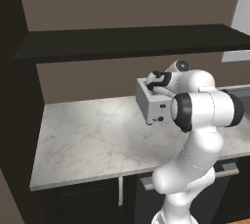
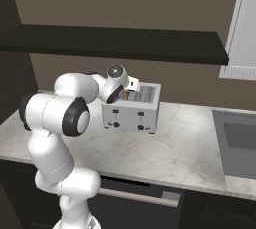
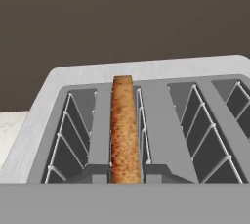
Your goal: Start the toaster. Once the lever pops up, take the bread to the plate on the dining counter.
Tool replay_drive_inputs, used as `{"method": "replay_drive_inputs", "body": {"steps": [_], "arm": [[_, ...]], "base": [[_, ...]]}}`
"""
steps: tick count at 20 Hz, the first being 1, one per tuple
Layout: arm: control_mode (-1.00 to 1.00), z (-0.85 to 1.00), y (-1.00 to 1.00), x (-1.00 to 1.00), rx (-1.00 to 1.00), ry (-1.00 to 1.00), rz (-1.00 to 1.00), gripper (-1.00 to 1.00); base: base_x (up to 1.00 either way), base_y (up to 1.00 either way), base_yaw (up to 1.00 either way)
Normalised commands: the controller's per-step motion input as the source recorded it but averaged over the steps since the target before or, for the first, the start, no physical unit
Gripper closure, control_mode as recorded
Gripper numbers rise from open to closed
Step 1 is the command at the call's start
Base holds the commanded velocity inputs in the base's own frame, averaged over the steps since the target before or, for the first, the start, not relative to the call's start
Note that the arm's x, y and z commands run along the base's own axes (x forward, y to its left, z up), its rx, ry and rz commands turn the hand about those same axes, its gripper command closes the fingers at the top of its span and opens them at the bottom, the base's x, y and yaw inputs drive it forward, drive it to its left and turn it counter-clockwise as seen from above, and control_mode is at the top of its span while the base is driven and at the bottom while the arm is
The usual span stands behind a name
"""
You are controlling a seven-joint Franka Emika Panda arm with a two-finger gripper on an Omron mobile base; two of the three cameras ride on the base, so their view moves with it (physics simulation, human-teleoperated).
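Upright in the toaster (image 3: 161, 71) slot stands the bread (image 3: 124, 130) — tan-brown, grainy — end effector (image 1: 152, 89) right at it.

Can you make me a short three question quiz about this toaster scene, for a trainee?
1. True or false: the bread stands on edge in a slot of the toaster.
2. In the right base view, what lies at the right end of the marble worktop? A) a stove B) a sink C) a plate
3. Fill in: the gripper hangs over the toaster's ____ .

Key: 1 true. 2 B. 3 top; whether its jaws pinch the bread cannot be told.
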Motion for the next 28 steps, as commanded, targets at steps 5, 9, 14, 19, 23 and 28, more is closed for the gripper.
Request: {"method": "replay_drive_inputs", "body": {"steps": [5, 9, 14, 19, 23, 28], "arm": [[-1.00, 0.00, 0.00, 0.00, 0.00, 0.00, 0.00, 1.00], [-1.00, 0.00, 0.00, 0.00, 0.00, 0.00, 0.00, 1.00], [-1.00, 0.00, 0.00, 0.00, 0.00, 0.00, 0.00, 1.00], [-1.00, 0.00, 0.00, 0.00, 0.00, 0.00, 0.00, 1.00], [-1.00, 0.00, 0.00, -0.05, 0.00, -0.01, 0.00, 1.00], [-1.00, 0.00, 0.00, -0.07, 0.00, -0.05, 0.00, 1.00]], "base": [[0.00, 0.00, 0.00], [0.00, 0.00, 0.00], [0.00, 0.00, 0.00], [0.00, 0.00, 0.00], [0.00, 0.00, 0.00], [0.00, 0.00, 0.00]]}}
